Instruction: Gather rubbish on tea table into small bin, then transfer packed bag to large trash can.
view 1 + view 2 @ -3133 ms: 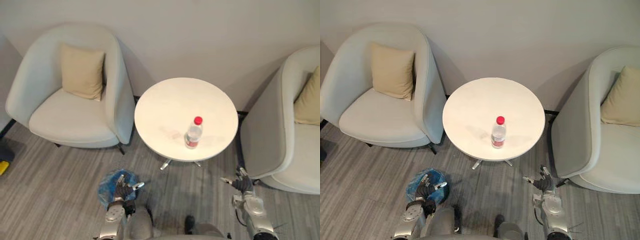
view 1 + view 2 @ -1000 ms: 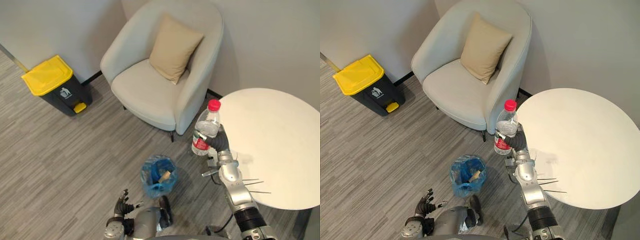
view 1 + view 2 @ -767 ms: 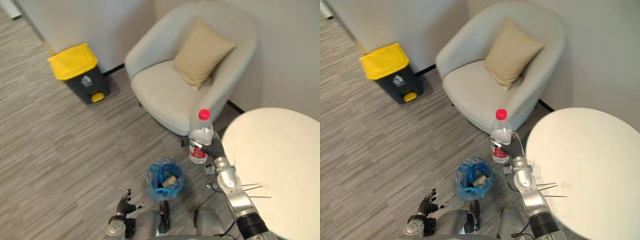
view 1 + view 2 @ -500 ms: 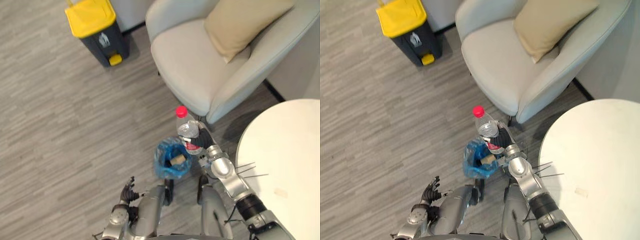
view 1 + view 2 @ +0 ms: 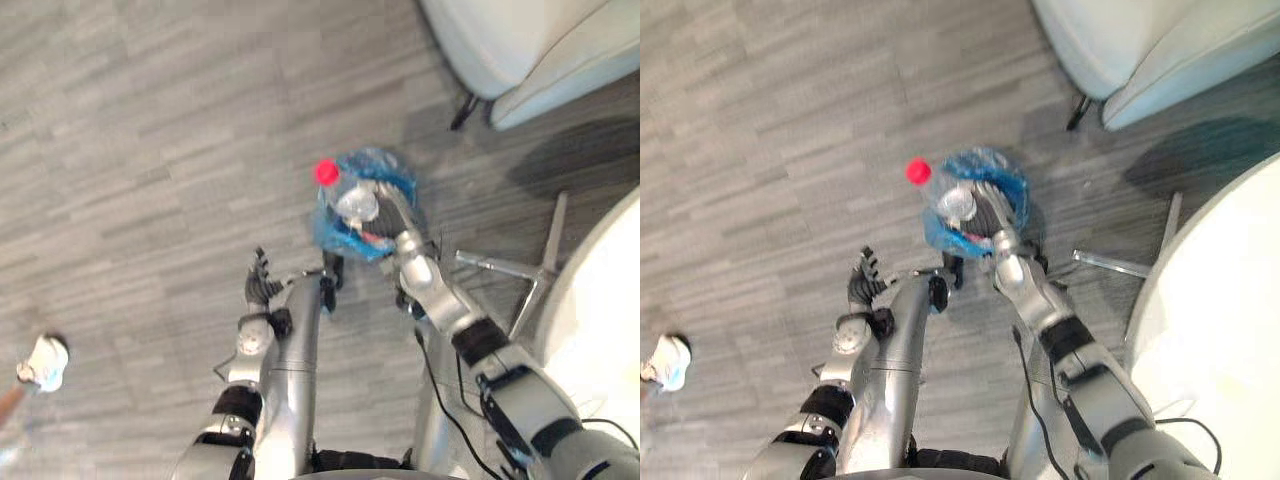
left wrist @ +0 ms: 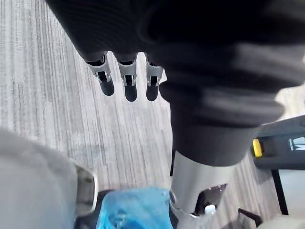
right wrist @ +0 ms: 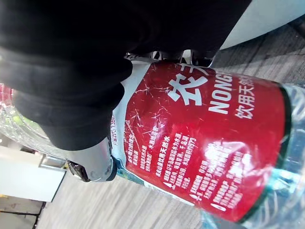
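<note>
Clear plastic red-capped water bottle, gripped in my right hand above the small blue-bagged bin.
Placing step; next I release it squarely inside. My left hand hangs open, idle.

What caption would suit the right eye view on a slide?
Right hand grips a red-capped bottle above the blue-bagged bin; left hand hangs open nearby.

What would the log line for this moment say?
right hand: shut on bottle | bottle: tilted over small bin | left hand: open, empty | drop: not yet
</note>
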